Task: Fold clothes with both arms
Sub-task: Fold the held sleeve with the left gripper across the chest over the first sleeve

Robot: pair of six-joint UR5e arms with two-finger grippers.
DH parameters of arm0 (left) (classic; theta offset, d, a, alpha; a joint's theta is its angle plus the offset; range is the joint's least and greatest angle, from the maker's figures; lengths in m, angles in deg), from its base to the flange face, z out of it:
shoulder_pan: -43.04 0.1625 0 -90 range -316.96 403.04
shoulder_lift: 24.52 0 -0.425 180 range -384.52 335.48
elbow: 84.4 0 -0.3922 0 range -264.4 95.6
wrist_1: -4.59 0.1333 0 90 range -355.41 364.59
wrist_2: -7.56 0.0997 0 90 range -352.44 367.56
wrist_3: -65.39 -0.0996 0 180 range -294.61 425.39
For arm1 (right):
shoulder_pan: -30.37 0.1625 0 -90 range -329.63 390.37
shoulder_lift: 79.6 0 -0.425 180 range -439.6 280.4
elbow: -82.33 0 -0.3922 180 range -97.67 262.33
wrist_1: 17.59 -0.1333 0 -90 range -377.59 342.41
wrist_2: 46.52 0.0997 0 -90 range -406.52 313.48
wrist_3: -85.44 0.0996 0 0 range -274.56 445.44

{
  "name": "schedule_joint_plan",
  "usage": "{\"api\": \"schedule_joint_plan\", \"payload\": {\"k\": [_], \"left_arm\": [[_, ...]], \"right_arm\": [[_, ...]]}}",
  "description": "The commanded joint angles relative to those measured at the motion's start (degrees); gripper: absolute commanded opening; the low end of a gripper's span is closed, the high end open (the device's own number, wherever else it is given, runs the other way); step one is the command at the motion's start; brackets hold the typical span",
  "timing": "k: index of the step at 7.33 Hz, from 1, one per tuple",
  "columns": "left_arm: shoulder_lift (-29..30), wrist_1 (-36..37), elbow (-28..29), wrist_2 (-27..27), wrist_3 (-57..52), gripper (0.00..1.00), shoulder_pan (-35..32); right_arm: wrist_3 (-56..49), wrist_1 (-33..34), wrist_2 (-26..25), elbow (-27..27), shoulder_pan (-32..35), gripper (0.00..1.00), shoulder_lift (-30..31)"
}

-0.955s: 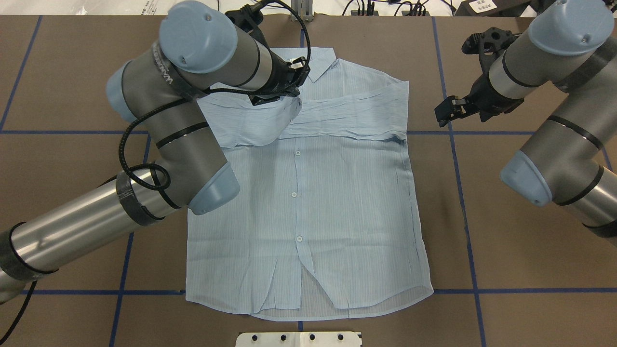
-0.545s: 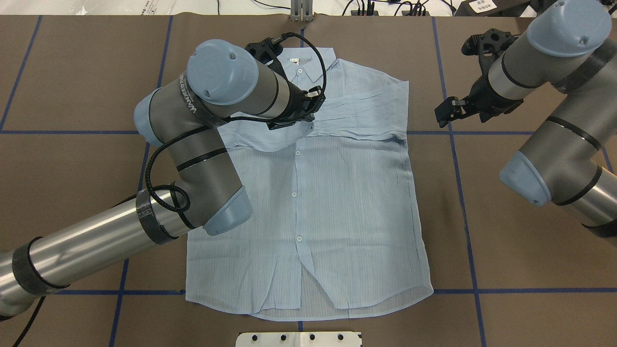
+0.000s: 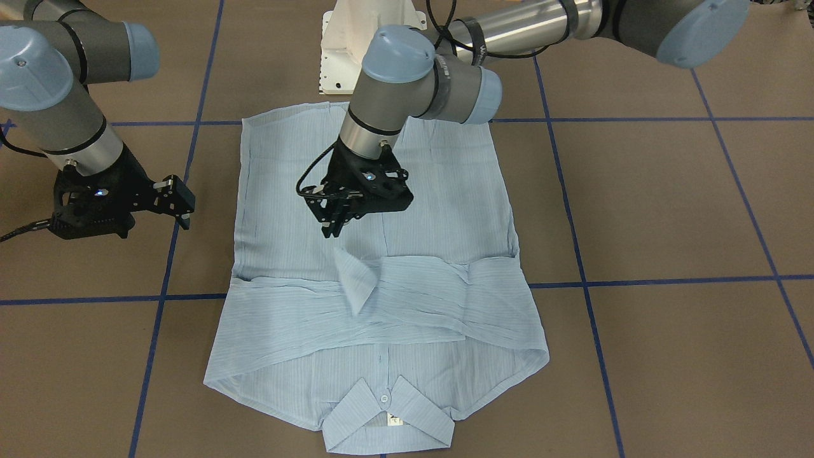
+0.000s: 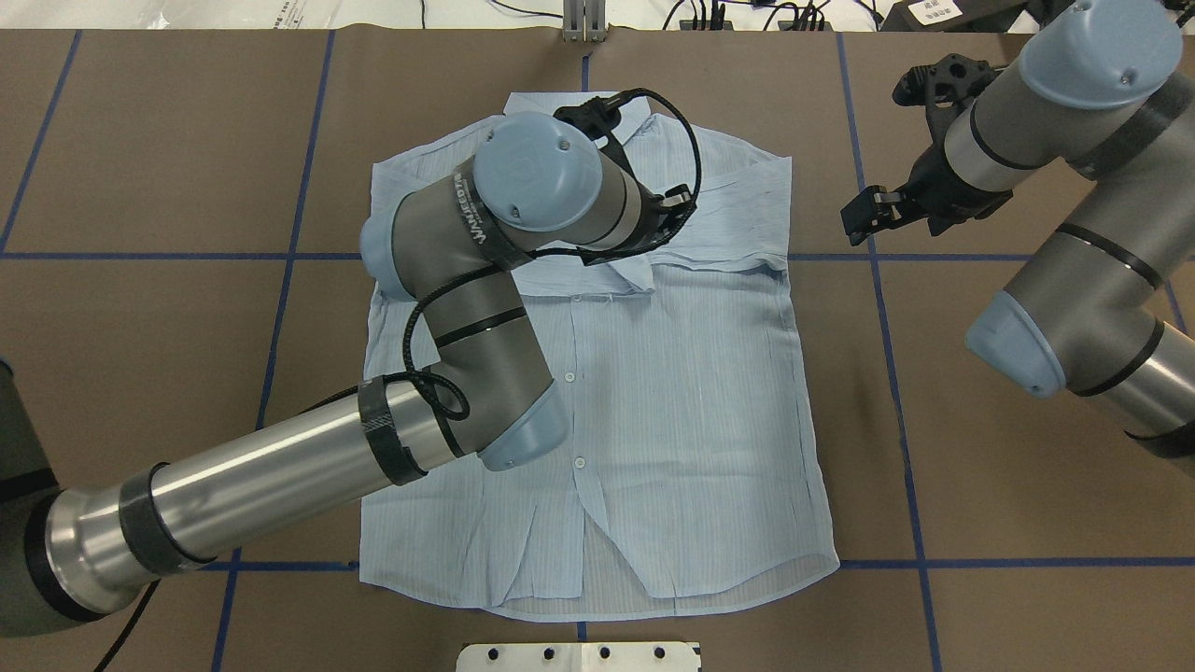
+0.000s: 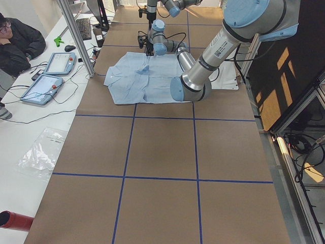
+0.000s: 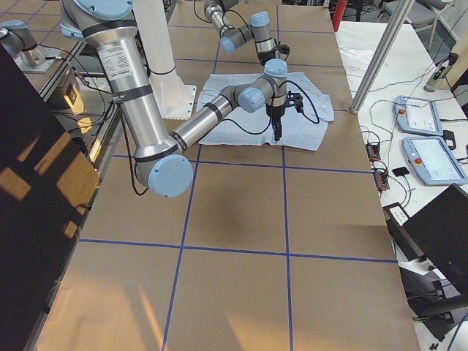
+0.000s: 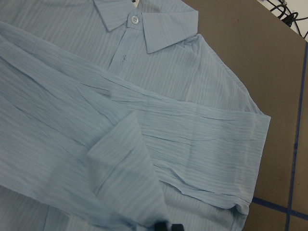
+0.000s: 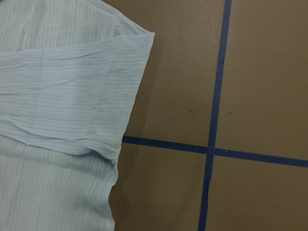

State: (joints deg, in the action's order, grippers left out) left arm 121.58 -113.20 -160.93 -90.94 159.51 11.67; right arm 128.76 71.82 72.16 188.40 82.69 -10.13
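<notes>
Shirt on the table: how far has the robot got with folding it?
Done: both sleeves lie folded across the chest of the shirt. In hand: the left gripper hovers right at one cuff; whether it grips it I cannot tell. The right gripper hangs open beside the shirt. Left: the body lies flat at full length, with no fold yet.

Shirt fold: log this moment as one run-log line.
phase: sleeve fold-in | shirt: flat, front up, sleeves across chest | left gripper: above cuff, grip unclear | right gripper: open, clear of shirt
</notes>
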Motion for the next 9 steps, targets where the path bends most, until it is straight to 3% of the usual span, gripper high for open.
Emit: {"api": "schedule_joint_plan", "payload": {"k": [1, 5, 7, 9], "left_arm": [[-1.1, -5.7, 1.6, 2.3, -0.7, 1.00, 0.8], [-13.3, -2.5, -13.4, 1.8, -0.9, 0.99, 0.6], [-18.1, 9.1, -23.6, 0.9, -5.0, 0.99, 0.7], [-28.1, 11.3, -33.9, 0.9, -6.0, 0.99, 1.1]], "right_arm": [[0.3, -0.1, 1.6, 0.5, 0.2, 1.00, 0.0], [1.1, -0.2, 1.8, 3.3, 0.1, 1.00, 3.0], [7.4, -1.9, 0.8, 8.0, -4.0, 1.00, 7.5], [20.3, -15.0, -8.6, 8.1, -15.3, 1.00, 12.5]]}}
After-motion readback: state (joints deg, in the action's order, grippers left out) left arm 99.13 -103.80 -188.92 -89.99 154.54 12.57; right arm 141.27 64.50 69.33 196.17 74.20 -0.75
